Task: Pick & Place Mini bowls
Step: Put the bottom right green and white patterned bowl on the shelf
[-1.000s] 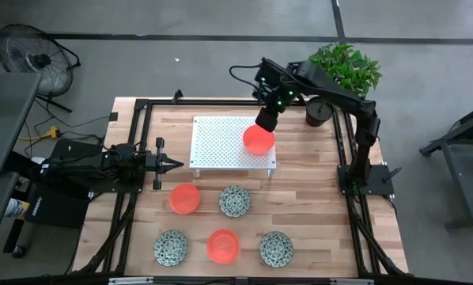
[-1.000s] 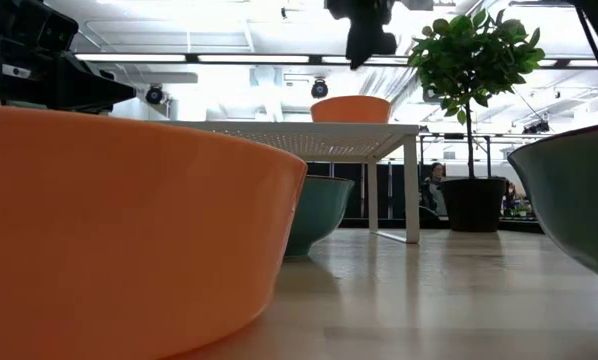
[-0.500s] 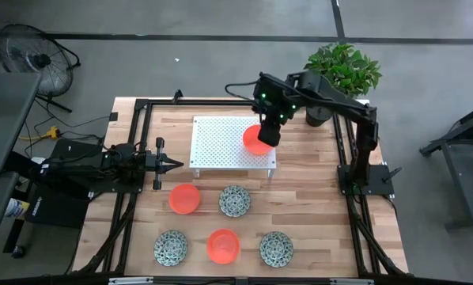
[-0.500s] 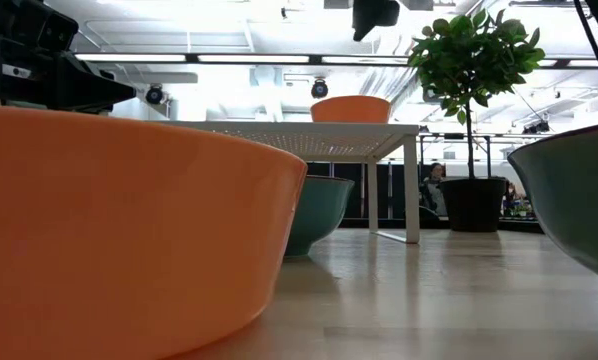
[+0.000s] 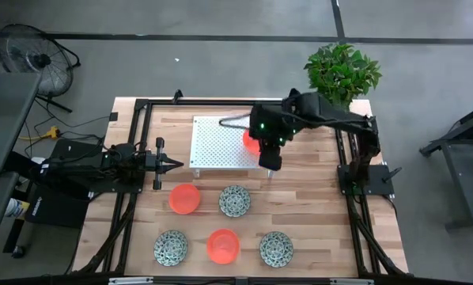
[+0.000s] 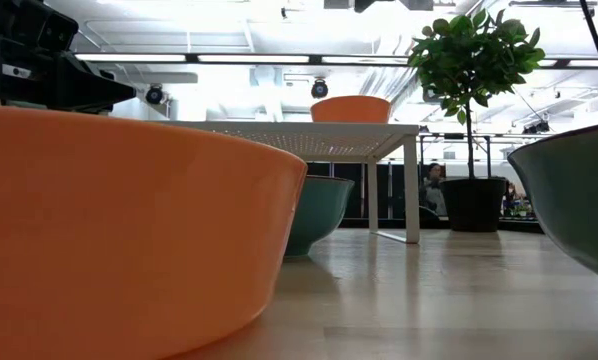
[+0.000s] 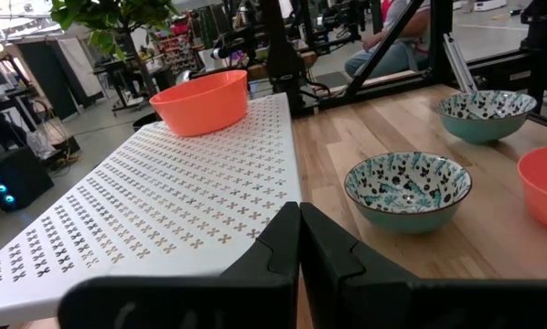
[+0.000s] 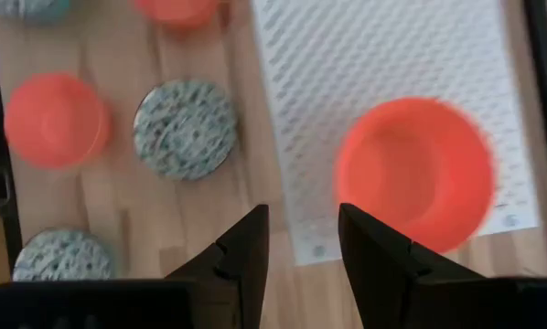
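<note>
One orange-red mini bowl (image 5: 250, 141) stands by its base on the white perforated stand (image 5: 221, 142), near the stand's right end; it also shows in the right wrist view (image 8: 413, 174) and the low view (image 6: 350, 108). Five more bowls sit on the table near the near edge: orange (image 5: 184, 199), speckled (image 5: 234, 200), speckled (image 5: 172, 247), orange (image 5: 222, 245), speckled (image 5: 276, 248). My right gripper (image 5: 268, 162) (image 8: 301, 239) is open and hovers high over the stand's near right corner, pointing down, empty. My left gripper (image 5: 173, 164) (image 7: 298, 242) waits shut at the stand's left.
A potted plant (image 5: 341, 70) in a black pot (image 6: 474, 205) stands at the table's far right corner. A black frame (image 5: 141, 107) runs along the table's edges. Bare wood (image 5: 315, 198) lies to the right of the bowls.
My right gripper has moved from above the orange bowl on the stand toward the table's near edge, rising out of the low view. It stays open and empty. The bowl has stayed where it was on the stand.
</note>
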